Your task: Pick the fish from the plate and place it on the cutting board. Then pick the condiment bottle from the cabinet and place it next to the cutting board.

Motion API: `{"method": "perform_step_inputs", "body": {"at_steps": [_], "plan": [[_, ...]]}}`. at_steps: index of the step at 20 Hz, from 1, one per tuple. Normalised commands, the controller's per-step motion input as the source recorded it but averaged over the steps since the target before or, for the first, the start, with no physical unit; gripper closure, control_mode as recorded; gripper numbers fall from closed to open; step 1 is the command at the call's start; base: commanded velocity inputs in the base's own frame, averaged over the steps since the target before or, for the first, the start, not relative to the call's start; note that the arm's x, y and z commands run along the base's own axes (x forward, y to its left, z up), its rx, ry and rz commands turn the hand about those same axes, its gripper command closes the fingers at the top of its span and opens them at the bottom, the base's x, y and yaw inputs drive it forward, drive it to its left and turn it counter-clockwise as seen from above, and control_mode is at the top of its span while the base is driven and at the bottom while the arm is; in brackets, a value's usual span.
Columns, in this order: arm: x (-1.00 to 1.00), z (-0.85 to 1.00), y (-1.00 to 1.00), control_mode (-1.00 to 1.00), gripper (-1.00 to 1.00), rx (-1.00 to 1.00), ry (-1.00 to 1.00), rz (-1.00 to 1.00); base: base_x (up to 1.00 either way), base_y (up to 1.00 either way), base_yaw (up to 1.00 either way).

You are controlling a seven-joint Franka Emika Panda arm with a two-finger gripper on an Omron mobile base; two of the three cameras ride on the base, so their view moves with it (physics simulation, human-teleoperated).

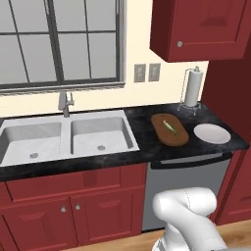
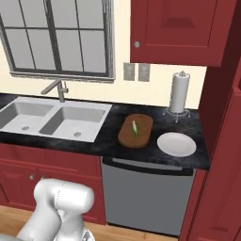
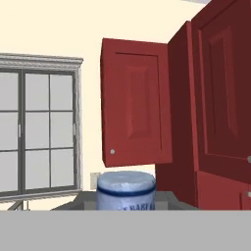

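Note:
The fish [image 1: 169,126] [image 2: 135,127], small and green, lies along the middle of the brown cutting board [image 1: 172,138] [image 2: 142,139] on the dark counter. Just right of the board sits the white plate [image 1: 212,133] [image 2: 176,144], with nothing on it. In the hand view the pale blue cap and label top of the condiment bottle [image 3: 126,188] rise right in front of the camera, and my gripper [image 3: 126,202] is shut on it, held high in the air. The tall dark red cabinet [image 3: 223,98] [image 2: 226,122] stands to the right.
A paper towel roll [image 1: 192,88] [image 2: 179,92] stands behind the plate by the wall. The double sink [image 1: 63,137] [image 2: 56,120] lies left of the board. A smaller red wall cupboard [image 3: 135,103] [image 1: 201,27] hangs above the counter, beside the window [image 3: 39,127].

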Motion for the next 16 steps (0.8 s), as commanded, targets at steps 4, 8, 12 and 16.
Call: {"method": "perform_step_inputs", "body": {"at_steps": [4,8,12,16], "plan": [[0.00,0.00,0.00,1.00,1.00,0.00,0.00,0.00,0.34,0.25,0.00],[0.00,0.00,0.00,1.00,1.00,0.00,0.00,0.00,0.39,0.24,0.00],[0.00,0.00,0.00,1.00,1.00,0.00,0.00,0.00,0.38,0.25,0.00],[0.00,0.00,0.00,1.00,1.00,0.00,0.00,0.00,0.35,0.26,0.00]]}}
